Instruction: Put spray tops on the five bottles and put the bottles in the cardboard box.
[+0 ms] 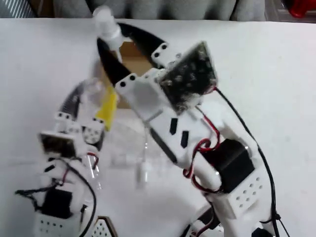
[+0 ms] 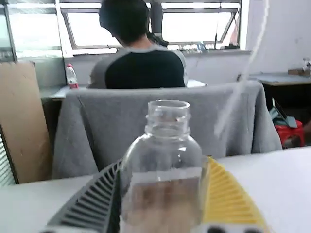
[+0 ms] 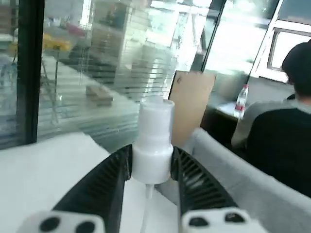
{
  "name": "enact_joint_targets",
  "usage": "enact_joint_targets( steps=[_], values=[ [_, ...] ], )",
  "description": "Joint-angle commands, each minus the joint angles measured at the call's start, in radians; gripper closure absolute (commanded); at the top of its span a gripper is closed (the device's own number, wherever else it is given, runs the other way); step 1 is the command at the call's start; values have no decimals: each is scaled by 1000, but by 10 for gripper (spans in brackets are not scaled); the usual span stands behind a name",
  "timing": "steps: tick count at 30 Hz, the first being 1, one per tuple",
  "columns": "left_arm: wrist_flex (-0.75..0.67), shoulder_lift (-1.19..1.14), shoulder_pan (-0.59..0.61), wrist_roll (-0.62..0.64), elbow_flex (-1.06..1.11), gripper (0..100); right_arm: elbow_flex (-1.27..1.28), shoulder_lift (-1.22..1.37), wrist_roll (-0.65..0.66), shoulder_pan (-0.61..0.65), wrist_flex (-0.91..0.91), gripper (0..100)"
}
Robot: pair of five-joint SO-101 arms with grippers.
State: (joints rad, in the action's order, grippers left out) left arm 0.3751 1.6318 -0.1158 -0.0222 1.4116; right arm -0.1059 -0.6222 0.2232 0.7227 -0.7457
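Left claw (image 2: 163, 167) closed on a clear plastic bottle (image 2: 163, 141): upright, ridged neck open, no top on it; contents unclear. One finger grey, one yellow, both ribbed. Right claw (image 3: 151, 154), black ribbed fingers, clamps a white spray top (image 3: 154, 131) by its collar, with a thin dip tube hanging below. From above, the right arm stretches across the white table (image 1: 276, 64), its top held over the brown cardboard box (image 1: 132, 55). The left arm is alongside, with the bottle near the box.
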Motion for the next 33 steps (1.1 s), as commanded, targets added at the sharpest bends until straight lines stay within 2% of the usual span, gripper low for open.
enact_joint_targets(
  steps=[1,3,6,11,15,22,26,33],
  values=[
    [-31,16,-81,-15,80,977,0,-24,-6,-39,-54,982],
    [-32,18,-94,-11,109,977,41,-10,-6,-65,-35,982],
    [-101,16,-91,-9,137,977,89,-8,-20,-91,136,982],
    [-250,18,-24,-9,232,977,199,1,-224,-102,374,983],
    [-293,18,-13,-14,261,977,282,-8,-219,-96,506,983],
    [-293,15,-12,-15,264,977,319,-27,-209,-62,432,983],
    [-295,13,33,-8,256,977,321,-50,-209,-62,412,983],
    [-247,-64,35,-5,147,978,319,-65,-209,-44,367,984]
  ],
)
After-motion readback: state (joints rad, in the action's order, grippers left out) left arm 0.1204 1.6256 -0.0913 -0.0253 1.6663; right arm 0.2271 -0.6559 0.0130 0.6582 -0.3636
